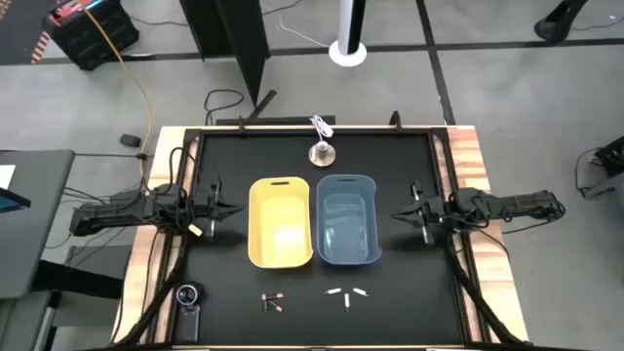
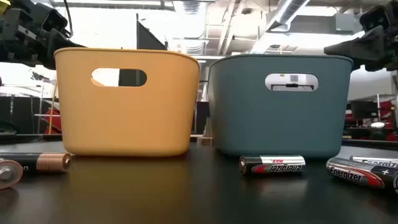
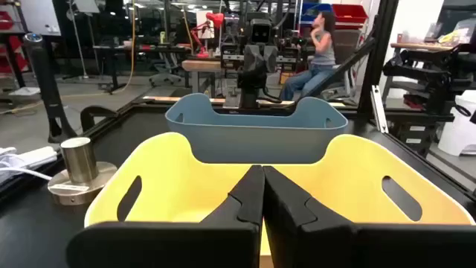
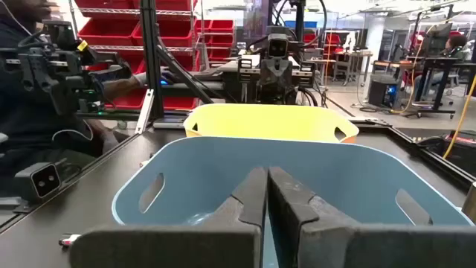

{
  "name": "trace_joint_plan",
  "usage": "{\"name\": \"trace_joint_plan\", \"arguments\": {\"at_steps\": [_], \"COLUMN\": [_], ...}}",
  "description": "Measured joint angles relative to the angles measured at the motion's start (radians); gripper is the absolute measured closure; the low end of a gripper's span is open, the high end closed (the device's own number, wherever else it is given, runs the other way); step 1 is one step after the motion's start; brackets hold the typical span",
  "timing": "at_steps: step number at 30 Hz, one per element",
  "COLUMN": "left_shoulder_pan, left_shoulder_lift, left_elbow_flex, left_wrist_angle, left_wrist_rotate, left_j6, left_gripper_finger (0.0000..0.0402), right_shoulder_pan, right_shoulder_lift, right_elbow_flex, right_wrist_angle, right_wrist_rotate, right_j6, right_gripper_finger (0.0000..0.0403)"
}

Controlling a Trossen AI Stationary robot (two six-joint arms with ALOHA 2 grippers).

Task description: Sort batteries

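Several batteries lie on the black table near its front edge: a dark reddish cluster [image 1: 274, 302] in front of the yellow tub [image 1: 281, 222], and white-silver ones [image 1: 348, 293] in front of the blue tub [image 1: 347, 219]. The low view shows them lying on their sides, one before the blue tub [image 2: 273, 165], two at the right [image 2: 364, 173], and two copper-toned ones at the left [image 2: 43, 163]. My left gripper [image 1: 234, 210] is shut and empty, hovering left of the yellow tub [image 3: 223, 186]. My right gripper [image 1: 398, 214] is shut and empty, right of the blue tub [image 4: 223, 171].
A silver bell-shaped object [image 1: 322, 152] stands behind the tubs, with a white cable beside it. A round black-and-silver gadget [image 1: 187, 297] lies at the front left. Wooden rails edge the table's left and right sides. People sit in the room beyond the table.
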Motion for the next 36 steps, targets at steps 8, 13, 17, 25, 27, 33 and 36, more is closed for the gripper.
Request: {"name": "trace_joint_plan", "arguments": {"at_steps": [8,13,17,25,27,33,36], "left_shoulder_pan": [0.0,0.0,0.0,0.003,0.003,0.003,0.004], "left_shoulder_lift": [0.0,0.0,0.0,0.0,0.0,0.0,0.004], "left_elbow_flex": [0.0,0.0,0.0,0.0,0.0,0.0,-0.007], "left_wrist_angle": [0.0,0.0,0.0,-0.001,0.001,0.003,0.083], "left_wrist_rotate": [0.0,0.0,0.0,0.0,0.0,0.0,-0.044], "left_j6": [0.0,0.0,0.0,0.0,0.0,0.005,0.076], "left_gripper_finger": [0.0401,0.0401,0.0401,0.0401,0.0401,0.0401,0.0401], "right_shoulder_pan": [0.0,0.0,0.0,0.0,0.0,0.0,0.0], "right_shoulder_lift": [0.0,0.0,0.0,0.0,0.0,0.0,0.0], "right_elbow_flex": [0.0,0.0,0.0,0.0,0.0,0.0,0.0], "right_wrist_angle": [0.0,0.0,0.0,0.0,0.0,0.0,0.0], "right_wrist_rotate": [0.0,0.0,0.0,0.0,0.0,0.0,0.0], "right_j6": [0.0,0.001,0.001,0.004,0.004,0.004,0.004], "right_gripper_finger": [0.0368,0.0368,0.0368,0.0368,0.0368,0.0368,0.0368]}}
